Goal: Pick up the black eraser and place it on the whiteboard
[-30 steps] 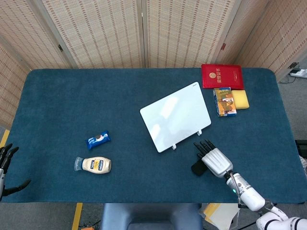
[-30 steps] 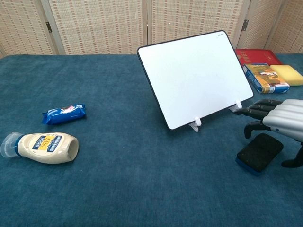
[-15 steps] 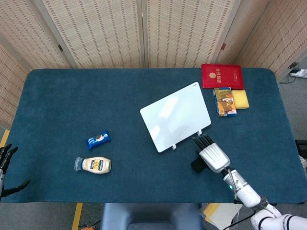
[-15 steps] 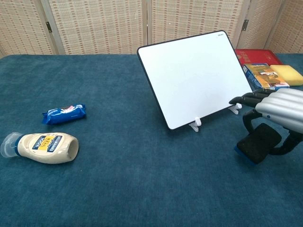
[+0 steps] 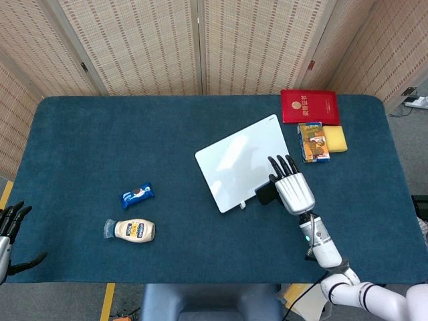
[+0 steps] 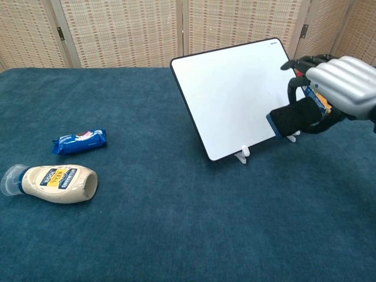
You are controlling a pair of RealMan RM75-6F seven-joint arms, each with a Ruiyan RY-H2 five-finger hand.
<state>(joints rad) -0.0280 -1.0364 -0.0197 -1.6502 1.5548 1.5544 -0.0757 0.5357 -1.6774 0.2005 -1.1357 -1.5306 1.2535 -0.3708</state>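
My right hand (image 5: 293,187) (image 6: 338,85) grips the black eraser (image 5: 265,194) (image 6: 291,120) and holds it in the air in front of the lower right part of the whiteboard (image 5: 242,164) (image 6: 235,94). The whiteboard leans tilted on small white feet at the table's middle. Whether the eraser touches the board's face I cannot tell. My left hand (image 5: 9,231) hangs open at the table's near left edge, holding nothing.
A mayonnaise bottle (image 5: 132,230) (image 6: 51,183) lies on its side at the near left, a blue snack packet (image 5: 136,194) (image 6: 80,141) just behind it. A red book (image 5: 309,105), a small box (image 5: 313,142) and a yellow sponge (image 5: 334,139) sit at the far right.
My right hand closed on the eraser, lifted it off the table and carried it up and leftward to the whiteboard's lower right edge. The left hand has barely shifted.
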